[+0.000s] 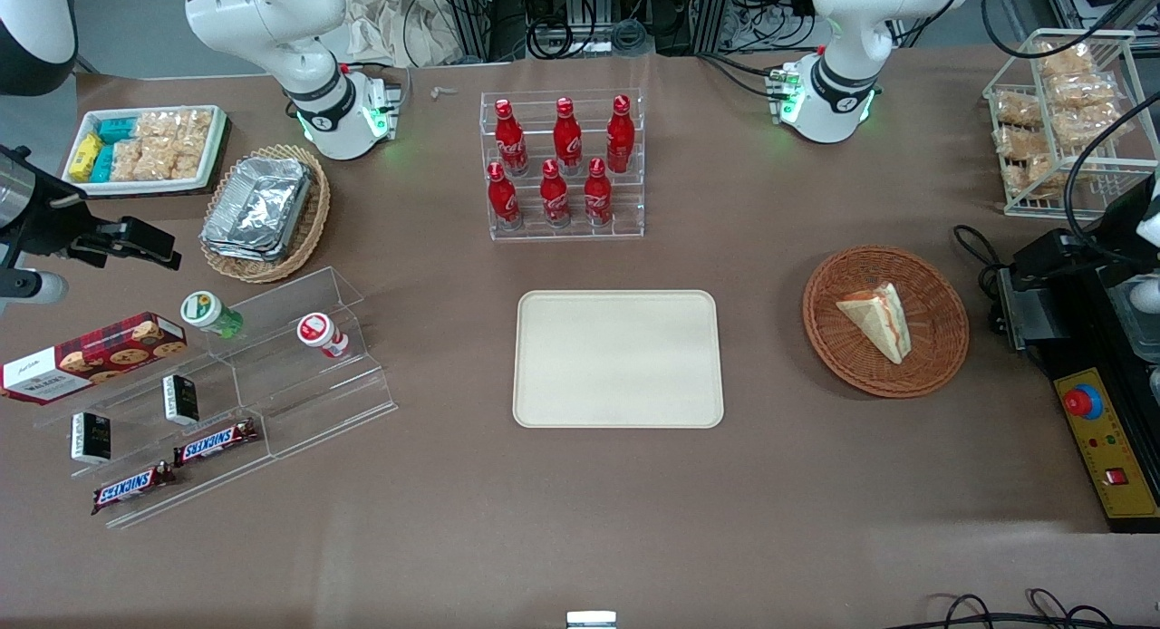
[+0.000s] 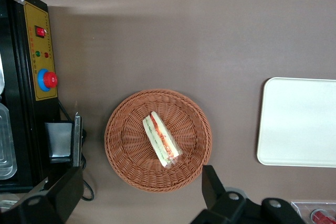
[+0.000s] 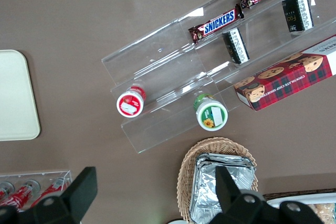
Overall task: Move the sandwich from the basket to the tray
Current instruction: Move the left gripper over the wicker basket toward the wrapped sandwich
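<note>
The sandwich [image 1: 879,321] [image 2: 161,139], a pale wrapped wedge with red and green filling stripes, lies in the round reddish-brown wicker basket [image 1: 942,348] [image 2: 123,145]. The cream tray [image 1: 618,359] [image 2: 299,121] lies flat beside the basket, toward the parked arm's end, with nothing on it. My gripper [image 1: 1056,253] [image 2: 142,195] hangs high above the table at the working arm's end, well away from the basket's rim. It is open, its fingers spread far narrower than the basket, with nothing between them.
A black and yellow control box [image 1: 1101,439] [image 2: 42,51] with a red button stands beside the basket. A rack of red bottles [image 1: 564,162] stands farther from the front camera than the tray. A wire snack rack [image 1: 1065,112] and acrylic snack shelves [image 1: 217,402] sit at the table's ends.
</note>
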Controlling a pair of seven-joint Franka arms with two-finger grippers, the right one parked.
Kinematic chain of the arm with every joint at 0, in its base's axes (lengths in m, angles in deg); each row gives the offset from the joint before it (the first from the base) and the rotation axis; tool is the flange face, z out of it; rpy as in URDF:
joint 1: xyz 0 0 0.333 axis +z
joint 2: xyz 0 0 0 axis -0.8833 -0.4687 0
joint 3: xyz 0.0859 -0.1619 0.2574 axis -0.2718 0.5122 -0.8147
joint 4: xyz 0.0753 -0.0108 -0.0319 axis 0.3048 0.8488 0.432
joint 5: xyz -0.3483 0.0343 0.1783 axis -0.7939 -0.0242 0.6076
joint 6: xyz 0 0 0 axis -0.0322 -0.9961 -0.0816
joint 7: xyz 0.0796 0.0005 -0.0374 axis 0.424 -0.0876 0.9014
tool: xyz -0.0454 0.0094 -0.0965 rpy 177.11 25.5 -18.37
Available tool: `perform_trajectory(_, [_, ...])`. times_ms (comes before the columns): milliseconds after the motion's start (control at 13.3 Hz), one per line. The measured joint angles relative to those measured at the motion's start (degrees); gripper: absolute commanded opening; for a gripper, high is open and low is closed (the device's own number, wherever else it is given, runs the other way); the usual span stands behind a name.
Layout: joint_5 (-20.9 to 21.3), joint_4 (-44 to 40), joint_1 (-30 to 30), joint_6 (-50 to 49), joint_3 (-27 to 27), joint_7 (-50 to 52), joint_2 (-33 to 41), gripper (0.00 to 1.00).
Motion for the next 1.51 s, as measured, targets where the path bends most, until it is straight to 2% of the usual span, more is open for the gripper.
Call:
perform_trajectory(678, [0.0,2.0,0.0,-0.2,0.0,0.2,0.2,1.00])
perform_trajectory(829, [0.0,6.5,0.0,2.6,0.0,0.2,1.9,1.00])
perform_trajectory(1205, [0.0,24.1,0.3,11.3,0.0,0.2,10.8,1.00])
perform_trajectory(1507, [0.0,33.6,0.8,17.4,0.0,1.4,12.2,1.00])
